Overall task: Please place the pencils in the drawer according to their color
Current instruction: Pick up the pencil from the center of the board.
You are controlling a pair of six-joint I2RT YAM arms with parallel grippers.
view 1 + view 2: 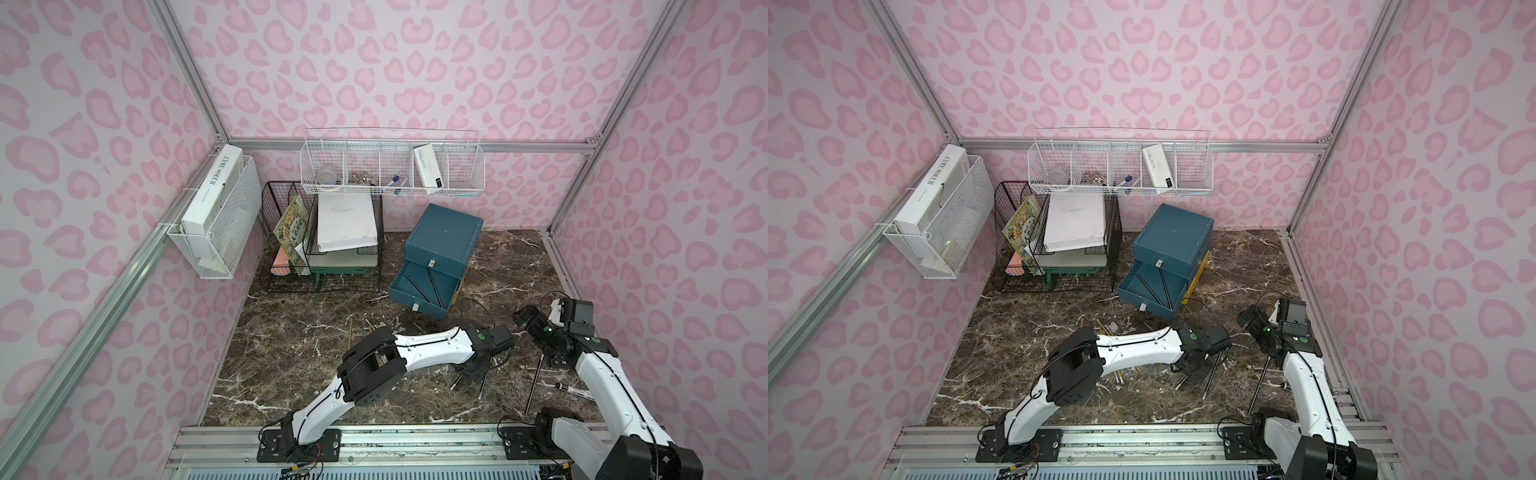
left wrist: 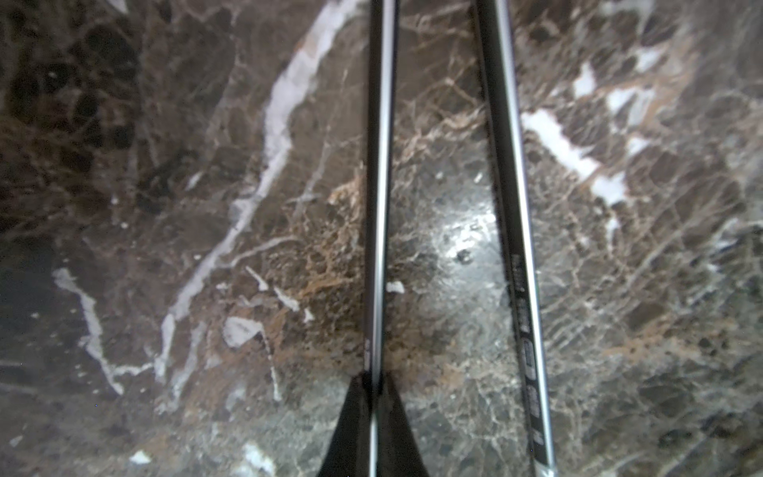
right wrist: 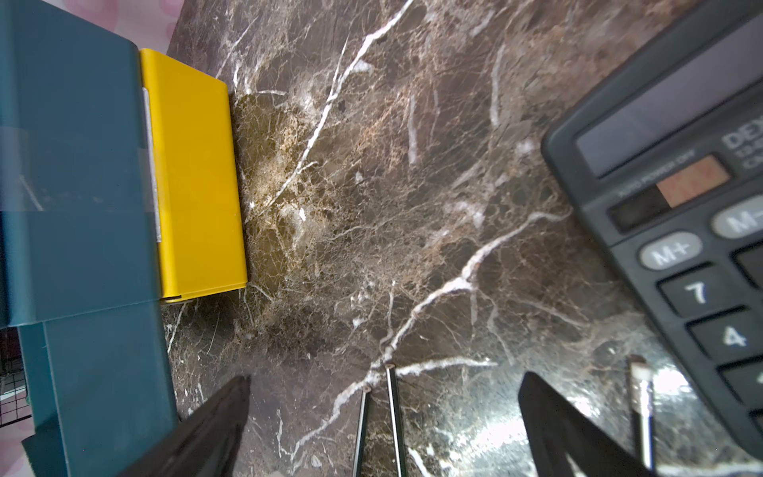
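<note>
My left gripper (image 2: 375, 378) is shut on a thin black pencil (image 2: 377, 206) lying on the marble table, low over the front right of centre (image 1: 473, 370). A second black pencil (image 2: 508, 206) lies beside it. The dark-teal drawer cabinet (image 1: 444, 232) stands at the back. Its middle drawer (image 1: 409, 301) is pulled out with two black pencils (image 1: 415, 286) inside, and its yellow drawer (image 3: 194, 177) is lowest. My right gripper (image 3: 387, 376) is open above the ends of two black pencils (image 3: 394, 413). Yellow pencils (image 1: 350, 332) lie under the left arm.
A dark calculator (image 3: 681, 186) sits close to my right gripper, with another pencil (image 3: 642, 396) beside it. A long black pencil (image 1: 534, 386) and a marker (image 1: 575, 390) lie near the right arm. A black wire rack (image 1: 324, 249) holds books at the back left, under a white wire basket (image 1: 392, 166).
</note>
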